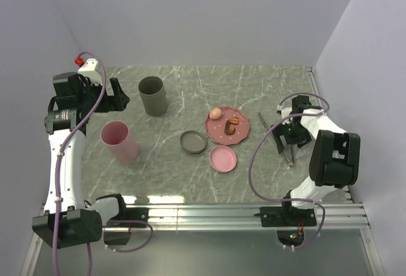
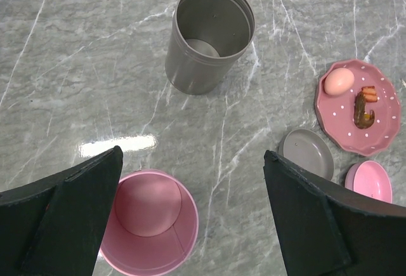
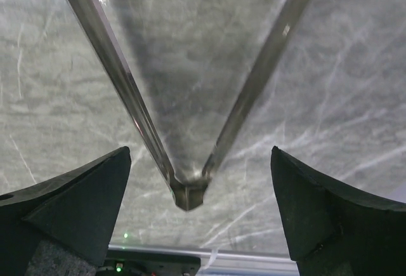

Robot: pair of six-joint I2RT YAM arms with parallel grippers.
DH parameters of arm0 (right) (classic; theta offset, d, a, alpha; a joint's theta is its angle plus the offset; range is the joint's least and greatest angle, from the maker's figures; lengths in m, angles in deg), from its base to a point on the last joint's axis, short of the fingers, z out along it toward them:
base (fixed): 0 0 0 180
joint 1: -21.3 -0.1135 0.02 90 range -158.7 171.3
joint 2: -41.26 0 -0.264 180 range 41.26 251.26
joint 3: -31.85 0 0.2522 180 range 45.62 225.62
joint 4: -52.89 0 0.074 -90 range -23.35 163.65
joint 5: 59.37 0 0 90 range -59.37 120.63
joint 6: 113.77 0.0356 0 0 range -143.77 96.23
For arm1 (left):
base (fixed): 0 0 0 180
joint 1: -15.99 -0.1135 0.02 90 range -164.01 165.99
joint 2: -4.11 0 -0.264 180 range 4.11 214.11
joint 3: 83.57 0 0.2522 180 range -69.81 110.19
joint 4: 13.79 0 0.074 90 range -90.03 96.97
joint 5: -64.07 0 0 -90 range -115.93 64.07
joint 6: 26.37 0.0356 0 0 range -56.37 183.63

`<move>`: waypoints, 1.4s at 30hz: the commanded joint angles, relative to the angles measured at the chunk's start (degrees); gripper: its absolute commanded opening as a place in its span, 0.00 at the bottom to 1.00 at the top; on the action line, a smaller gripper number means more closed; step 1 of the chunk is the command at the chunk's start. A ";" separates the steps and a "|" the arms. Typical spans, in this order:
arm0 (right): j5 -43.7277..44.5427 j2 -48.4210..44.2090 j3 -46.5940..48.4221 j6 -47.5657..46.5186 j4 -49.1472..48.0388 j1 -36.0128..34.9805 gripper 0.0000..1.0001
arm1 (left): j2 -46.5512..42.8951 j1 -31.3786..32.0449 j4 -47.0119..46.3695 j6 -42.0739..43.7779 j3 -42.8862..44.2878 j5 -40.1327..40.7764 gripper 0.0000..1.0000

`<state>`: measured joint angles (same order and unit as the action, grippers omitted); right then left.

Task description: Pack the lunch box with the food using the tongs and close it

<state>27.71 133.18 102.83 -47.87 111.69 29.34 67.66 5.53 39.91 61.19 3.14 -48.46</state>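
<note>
Nearest, a pink lid point(image 1: 223, 158) and a grey lid point(image 1: 193, 141) are seen flat on the table point(image 1: 165, 176), with a pink container point(image 1: 119, 141) to their left. At the right, the tongs point(image 3: 188, 190) are laid on the marble. Their joined end is flanked by the right gripper point(image 3: 200, 162), its fingers point(image 3: 70, 206) spread wide with nothing grasped. Further back, the egg point(image 1: 216, 113) and sausage bits point(image 1: 234, 122) are found on a dotted plate point(image 1: 222, 134). The left gripper point(image 2: 191, 162) is held released above the pink container, with a grey container point(image 1: 153, 96) beyond.

Marble table point(image 1: 171, 177) holds grey container point(image 1: 153, 96), pink container point(image 1: 119, 141), plate point(image 1: 216, 127), grey lid point(image 1: 193, 141), pink lid point(image 1: 223, 158), tongs point(image 3: 188, 192)
</note>
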 commanded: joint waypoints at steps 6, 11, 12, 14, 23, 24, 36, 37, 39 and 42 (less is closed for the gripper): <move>-0.33 2.91 1.24 1.51 -5.57 -3.11 0.91 | 0.43 0.17 -2.77 -0.29 0.18 -1.55 0.99; -1.04 4.23 1.67 2.65 -7.51 -3.37 0.90 | 0.96 0.18 -2.77 -0.90 0.09 -2.96 0.99; -1.04 4.49 1.85 2.74 -8.12 -3.55 0.89 | 1.05 0.18 -2.77 -0.90 0.00 -2.96 0.99; -0.51 4.85 1.85 3.35 -8.82 -3.55 0.88 | 0.96 0.18 -3.03 -1.08 -0.17 -2.88 1.00; -0.51 6.34 0.80 4.41 -11.72 -3.99 0.84 | 0.87 0.17 -3.56 -1.78 -1.32 -3.76 0.99; -0.51 6.34 0.62 4.50 -12.42 -3.90 0.84 | 0.87 0.18 -3.56 -1.87 -1.32 -3.84 0.99; -1.92 5.99 -0.70 4.67 -14.27 -3.99 0.67 | 0.70 0.18 -2.94 -2.57 -0.97 -4.28 0.99; -2.09 5.21 -0.61 4.76 -14.10 -3.82 0.67 | 0.61 0.09 -2.77 -2.57 -1.05 -4.37 0.99; -2.79 4.15 -0.35 5.11 -13.31 -3.81 0.66 | 0.52 0.09 -2.42 -2.57 -0.88 -4.46 0.99; -3.58 1.16 0.36 5.20 -11.21 -3.46 0.65 | 0.43 0.18 -1.71 -2.48 -0.18 -4.90 0.99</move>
<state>25.02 138.03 102.78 -43.04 100.28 25.90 68.84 5.53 38.47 59.47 1.67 -51.67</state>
